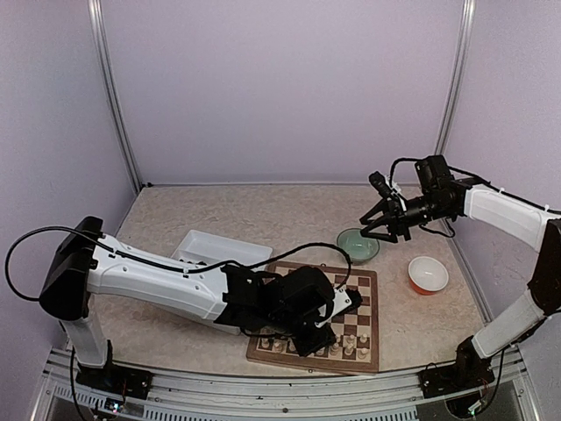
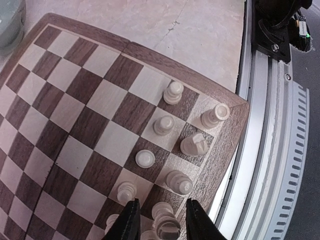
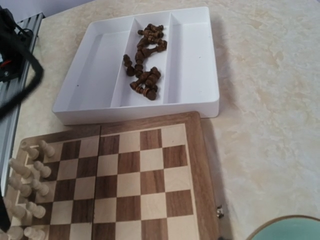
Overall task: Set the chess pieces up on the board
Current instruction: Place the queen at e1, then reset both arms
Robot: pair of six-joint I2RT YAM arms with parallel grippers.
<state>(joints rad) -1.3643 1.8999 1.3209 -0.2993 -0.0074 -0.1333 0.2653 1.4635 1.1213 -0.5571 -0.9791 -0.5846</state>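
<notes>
The wooden board [image 1: 361, 296] lies at the near centre of the table. Several cream pieces [image 1: 351, 344] stand in two rows along its near edge. My left gripper [image 2: 161, 201] hangs low over that edge, open, its black fingers [image 2: 129, 220] on either side of one cream piece [image 2: 166, 223] with gaps on both sides. Other cream pieces, such as a knight [image 2: 194, 145] and a rook [image 2: 216, 115], stand beside it. Dark pieces [image 3: 145, 75] lie heaped in the white tray [image 3: 135, 112]. My right gripper [image 1: 383, 224] is open and empty, raised over the green bowl.
A green bowl [image 1: 358, 245] sits just behind the board's far right corner, and an orange bowl [image 1: 428, 274] sits further right. The white divided tray [image 1: 219, 247] lies against the board's far left side. The metal rail [image 2: 270, 150] runs close along the board's near edge.
</notes>
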